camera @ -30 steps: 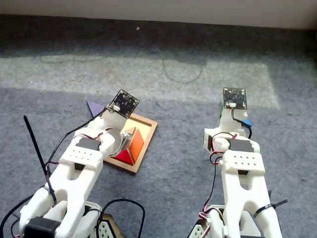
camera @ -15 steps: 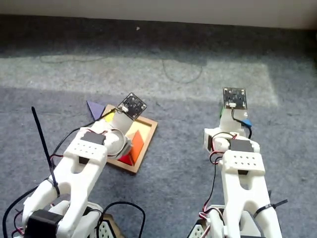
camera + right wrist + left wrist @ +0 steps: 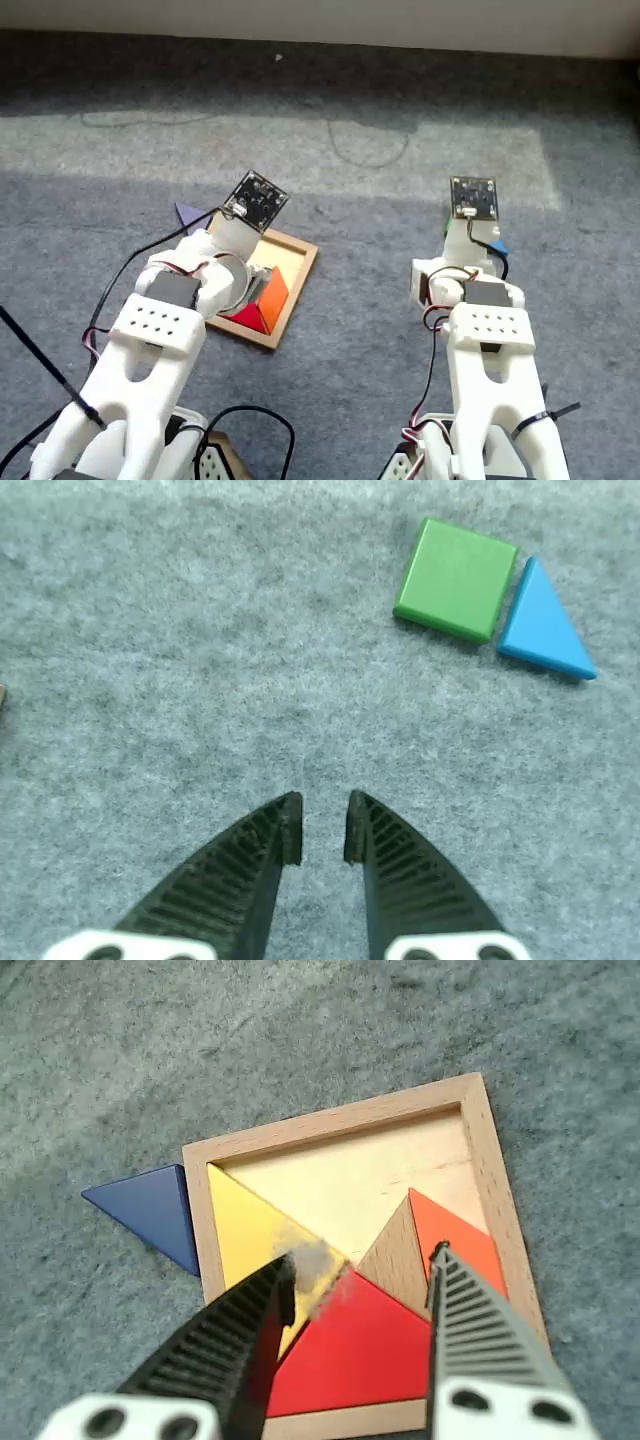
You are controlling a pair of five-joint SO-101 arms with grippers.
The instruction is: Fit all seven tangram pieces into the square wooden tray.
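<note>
The square wooden tray [image 3: 330, 1120] holds a yellow triangle [image 3: 245, 1235], a red triangle, a small plain-wood triangle and an orange piece [image 3: 460, 1245]; the rest of its floor is bare wood. A dark blue triangle [image 3: 150, 1205] lies on the carpet against the tray's outer rim. My left gripper [image 3: 362, 1265] hangs open over the tray, holding nothing. In the high view the left arm [image 3: 165, 315] covers much of the tray [image 3: 300, 262]. My right gripper [image 3: 321, 815] is shut but for a narrow slit, empty, above bare carpet. A green square [image 3: 457, 578] and a light blue triangle [image 3: 543, 623] lie side by side beyond it.
Grey carpet covers the whole work area. A thin dark wire [image 3: 370, 150] lies on it farther back, and a pale wall edge [image 3: 400, 25] runs along the far side. Open carpet separates the tray from the right arm [image 3: 485, 330].
The left arm rose a little over the tray. The right arm has not moved.
</note>
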